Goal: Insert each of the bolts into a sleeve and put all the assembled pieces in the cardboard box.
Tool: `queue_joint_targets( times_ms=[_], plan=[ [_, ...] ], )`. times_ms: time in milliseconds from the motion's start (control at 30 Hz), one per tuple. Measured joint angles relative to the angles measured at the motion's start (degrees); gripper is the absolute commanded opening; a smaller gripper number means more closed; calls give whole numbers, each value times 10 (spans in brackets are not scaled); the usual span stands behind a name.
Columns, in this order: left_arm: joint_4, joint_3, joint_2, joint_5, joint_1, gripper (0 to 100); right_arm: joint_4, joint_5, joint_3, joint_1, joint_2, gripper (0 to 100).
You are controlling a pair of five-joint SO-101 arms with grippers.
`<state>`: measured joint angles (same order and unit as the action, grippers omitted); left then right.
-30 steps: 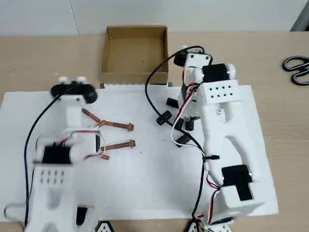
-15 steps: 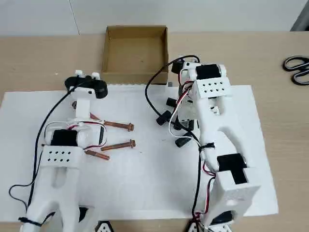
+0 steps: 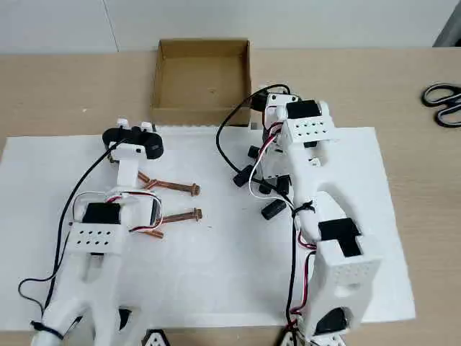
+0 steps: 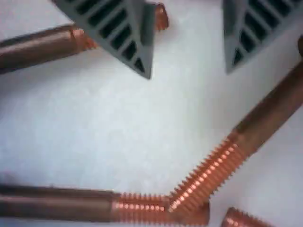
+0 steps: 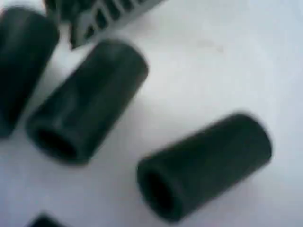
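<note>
Several copper-coloured threaded bolts [image 3: 175, 188] are lying under the left gripper [image 4: 188, 73], jaws spread wide for a pick; the brown cardboard box [image 3: 155, 81] is sitting empty; the right gripper [image 5: 94, 21], opening unclear, is hovering over black cylindrical sleeves [image 5: 203, 165].

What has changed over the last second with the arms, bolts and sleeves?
The left arm swung rightward over the copper bolts, left gripper open above them. The right arm shifted leftward over the black sleeves. Bolts, sleeves and cardboard box stayed put.
</note>
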<state>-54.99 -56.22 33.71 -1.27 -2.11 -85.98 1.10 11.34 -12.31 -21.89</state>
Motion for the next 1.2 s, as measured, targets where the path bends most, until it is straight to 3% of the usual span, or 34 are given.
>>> queue_joint_targets(
  times_ms=[800,933,1200],
  plan=[
    [0,-13,-2,-2,0,97,33,0,13,20,-81,119],
    [0,-26,-2,-2,0,97,33,0,13,23,-81,9],
    [0,-28,-2,-1,0,97,14,-1,34,29,-84,6]
  ],
)
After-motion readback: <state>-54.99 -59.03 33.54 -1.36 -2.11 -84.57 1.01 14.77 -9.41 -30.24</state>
